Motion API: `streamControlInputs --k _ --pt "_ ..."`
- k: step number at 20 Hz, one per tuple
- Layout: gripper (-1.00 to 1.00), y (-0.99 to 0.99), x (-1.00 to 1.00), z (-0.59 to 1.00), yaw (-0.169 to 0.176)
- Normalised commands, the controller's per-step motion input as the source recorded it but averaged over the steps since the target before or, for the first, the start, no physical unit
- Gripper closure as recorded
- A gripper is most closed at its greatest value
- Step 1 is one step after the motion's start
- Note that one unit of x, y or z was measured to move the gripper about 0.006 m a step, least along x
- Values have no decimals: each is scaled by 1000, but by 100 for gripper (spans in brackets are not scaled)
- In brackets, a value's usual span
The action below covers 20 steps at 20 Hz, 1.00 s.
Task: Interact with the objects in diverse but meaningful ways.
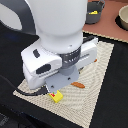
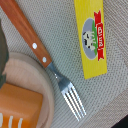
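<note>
A small yellow packet with a red mark and a cow picture lies flat on the woven beige placemat. In the exterior view the yellow packet shows just under the arm's hand. My gripper hangs low over the mat there, and its fingers are hidden by the white wrist body. No fingers appear in the wrist view. An orange-brown scored bread loaf rests on a round wooden plate beside the packet.
An orange-handled fork lies between plate and packet, tines on the mat; an orange piece shows near the hand. A dark grey pot and a beige bowl stand at the back. The mat lies on a black table.
</note>
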Motion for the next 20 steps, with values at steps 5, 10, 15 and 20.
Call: streamControlInputs --k 5,10,15,20 --pt "-100 -11 -3 0 0" --pt "-100 0 0 0 0" --pt "-100 0 0 0 0" --pt "-100 0 0 0 0"
